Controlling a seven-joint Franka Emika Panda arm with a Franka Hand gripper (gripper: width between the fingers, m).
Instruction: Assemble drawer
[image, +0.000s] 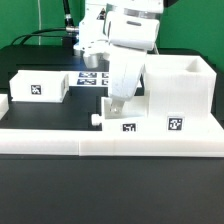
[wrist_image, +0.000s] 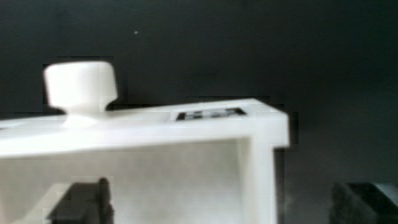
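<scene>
Blk table (image: 60, 110); end effector (wrist_image: 222, 205) wide open, straddling tray (wrist_image: 178, 135) wall.

White arm (image: 125, 25): rounded glossy shells w/ dark seams btwn segments. The gripper (image: 117, 100) has a white boxy body. Its fingers (wrist_image: 80, 203) are black, flat-sided, blurry in wrist view.

There are two open-top trays: the knobbed tray (wrist_image: 169, 135) sits between the fingers (wrist_image: 80, 202), and the far tray (image: 40, 88) lies well apart from them. One boxy shell (image: 185, 90) stands just beside them. One round knob (wrist_image: 80, 85) shows. Each of these three parts shows one square tag (image: 175, 125). There is one gripper (image: 116, 104) with two fingers, and one marker board (image: 95, 77).
</scene>
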